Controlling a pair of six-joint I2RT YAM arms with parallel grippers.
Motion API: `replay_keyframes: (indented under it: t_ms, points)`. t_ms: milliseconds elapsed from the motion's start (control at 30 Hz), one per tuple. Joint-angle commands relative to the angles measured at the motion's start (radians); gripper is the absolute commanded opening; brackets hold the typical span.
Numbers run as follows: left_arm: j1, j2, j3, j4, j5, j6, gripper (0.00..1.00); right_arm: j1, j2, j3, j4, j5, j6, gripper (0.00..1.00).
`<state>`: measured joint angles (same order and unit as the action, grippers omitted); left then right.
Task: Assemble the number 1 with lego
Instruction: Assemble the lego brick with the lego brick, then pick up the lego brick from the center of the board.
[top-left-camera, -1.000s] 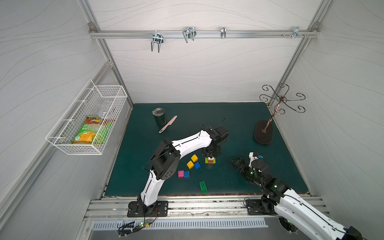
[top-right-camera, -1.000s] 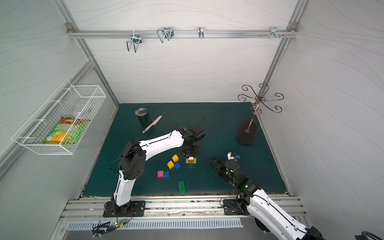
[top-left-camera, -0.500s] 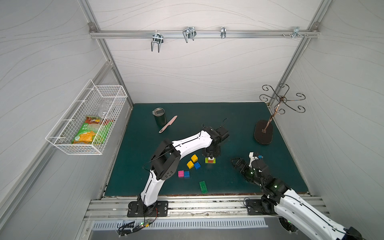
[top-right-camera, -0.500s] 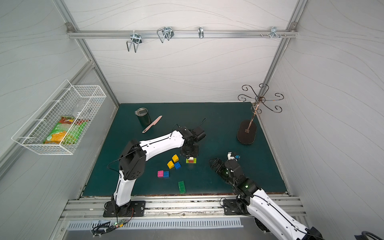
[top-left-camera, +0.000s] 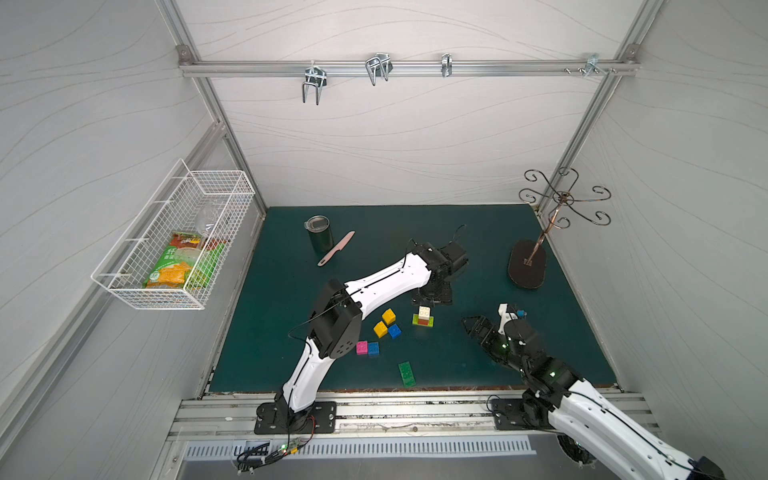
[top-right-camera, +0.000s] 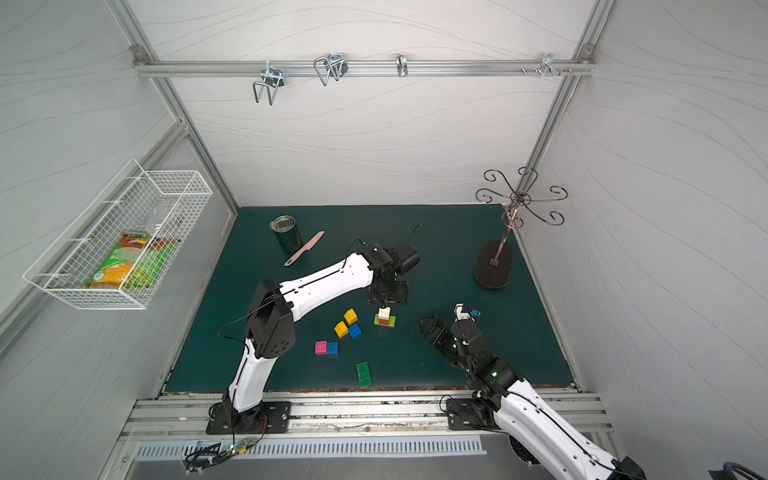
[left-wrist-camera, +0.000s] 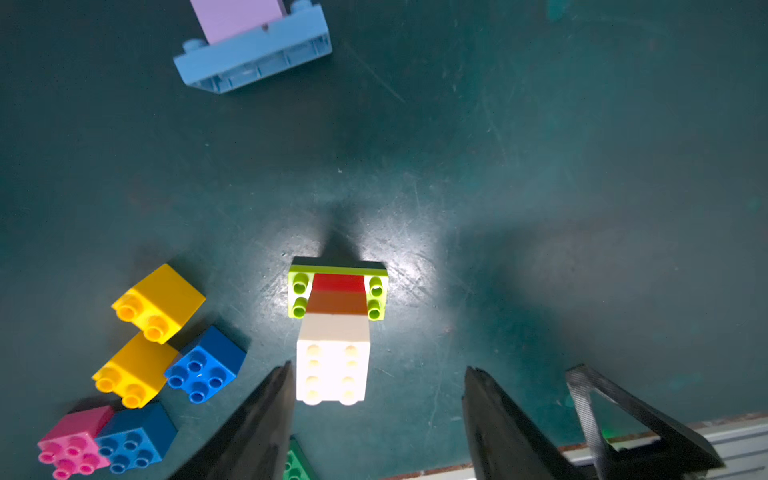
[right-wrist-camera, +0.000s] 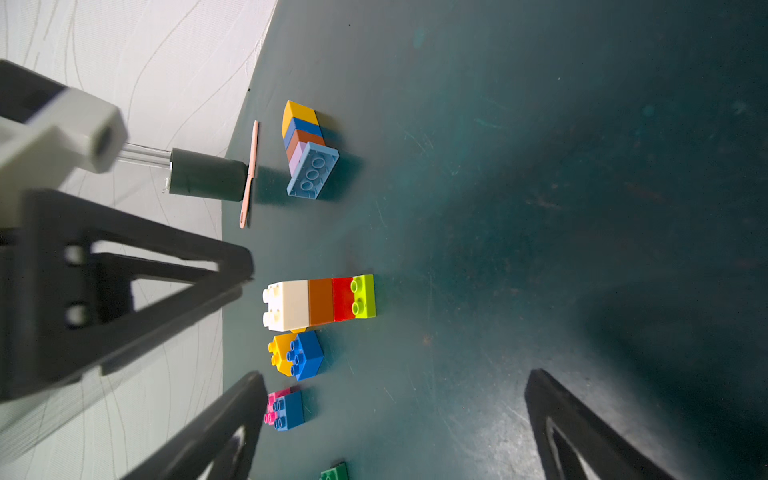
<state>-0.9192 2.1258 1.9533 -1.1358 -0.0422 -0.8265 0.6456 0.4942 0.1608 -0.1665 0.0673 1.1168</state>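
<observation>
Left gripper (left-wrist-camera: 378, 368): jaws apart, gripping nothing. It hangs over the stack (top-left-camera: 424, 316), slightly to its far side in both top views.

Stack stands upright mid-mat (top-left-camera: 282, 299). Lime brick (left-wrist-camera: 299, 293) at the base, then red brick (left-wrist-camera: 338, 283), orange brick (left-wrist-camera: 338, 302), white brick (left-wrist-camera: 332, 365) on top. Lime studs show either side of the red brick.

In the left wrist view the white brick sits between the fingers. It is just beside one finger (left-wrist-camera: 266, 411), with a clear gap to the other. Contact with the near one: cannot tell.

Right gripper (right-wrist-camera: 397, 374): jaws wide apart, empty. Low over the mat, right of the stack and apart from it, pointing at it.

Second stack (right-wrist-camera: 305, 149) lies on its side beyond the standing one, nearer the cup (top-left-camera: 320, 240). Light blue long base, then lilac, orange, blue, yellow. Left arm hides it in the top views.

Loose bricks left of the stack:
- Yellow brick (top-left-camera: 389, 316) and a second yellow (top-left-camera: 380, 329), close together.
- Blue brick (top-left-camera: 394, 331) against them.
- Pink brick (top-left-camera: 362, 348) and another blue (top-left-camera: 373, 348), side by side and touching, nearer the front.
- Green brick (top-left-camera: 407, 374), long, flat, alone near the front edge.

Knife (top-left-camera: 336, 248) lies just beside the cup, back left. Stand (top-left-camera: 527, 270) back right. Basket (top-left-camera: 222, 185) on the left wall holds a snack bag (top-left-camera: 183, 266).
</observation>
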Motion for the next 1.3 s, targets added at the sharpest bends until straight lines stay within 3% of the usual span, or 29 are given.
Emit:
replay_keyframes:
  t_ms: [0,333,733,1267]
  points:
    - [-0.001,-0.081,-0.016,-0.058,-0.051,-0.035,0.71,-0.006,-0.005,-0.006,-0.016,-0.007,-0.016,0.99]
    - [0.074,-0.283,-0.327,0.043,-0.128,-0.157,0.75,-0.006,-0.006,-0.006,-0.013,-0.018,-0.015,0.99]
    - [0.140,-0.218,-0.473,0.186,-0.098,-0.158,0.71,-0.006,0.022,-0.013,0.026,-0.021,-0.014,0.99]
    - [0.177,-0.150,-0.514,0.287,-0.054,-0.133,0.72,-0.008,0.085,-0.017,0.088,-0.033,-0.021,0.99]
